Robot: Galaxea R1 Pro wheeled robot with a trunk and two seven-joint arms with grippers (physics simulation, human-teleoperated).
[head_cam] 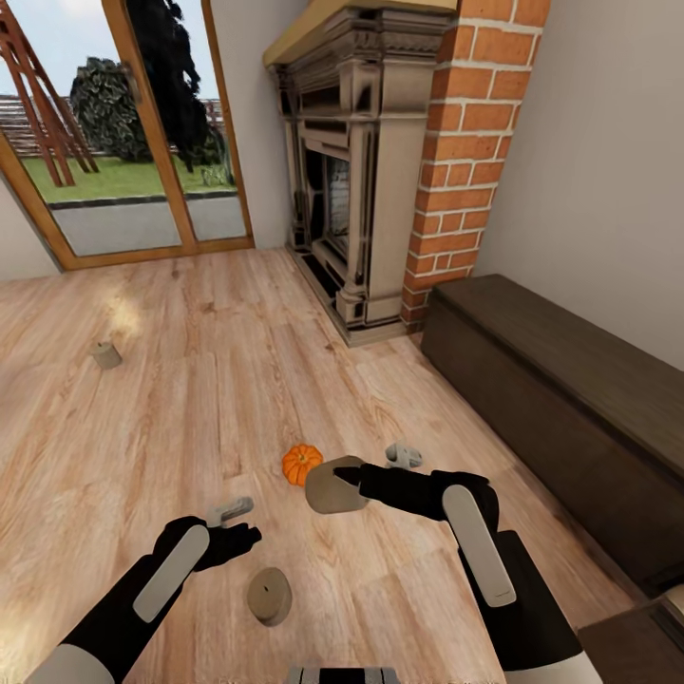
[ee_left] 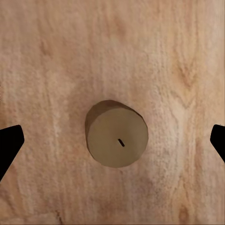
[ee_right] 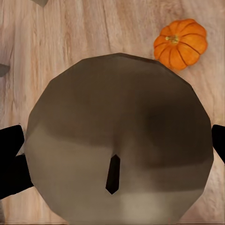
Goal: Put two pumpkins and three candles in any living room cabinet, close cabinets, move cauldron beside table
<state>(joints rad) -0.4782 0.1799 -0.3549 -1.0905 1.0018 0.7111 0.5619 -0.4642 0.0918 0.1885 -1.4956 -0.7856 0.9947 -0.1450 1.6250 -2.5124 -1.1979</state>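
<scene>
Head view: right gripper (head_cam: pixel 356 484) clamped on a candle (head_cam: pixel 329 485) above the floor (head_cam: pixel 190 399), pumpkin (head_cam: pixel 301 464) just beside it; second candle (head_cam: pixel 269 596) stands near the left gripper (head_cam: pixel 231 513), third candle (head_cam: pixel 106 355) well apart, cabinet (head_cam: pixel 560 399) at right. Left wrist view: fingers (ee_left: pixel 9 143) spread wide either side of the standing candle (ee_left: pixel 116 139), not touching. Right wrist view: fingers (ee_right: pixel 11 159) pressed on the held candle (ee_right: pixel 117 140), pumpkin (ee_right: pixel 181 43) on the floor beyond.
</scene>
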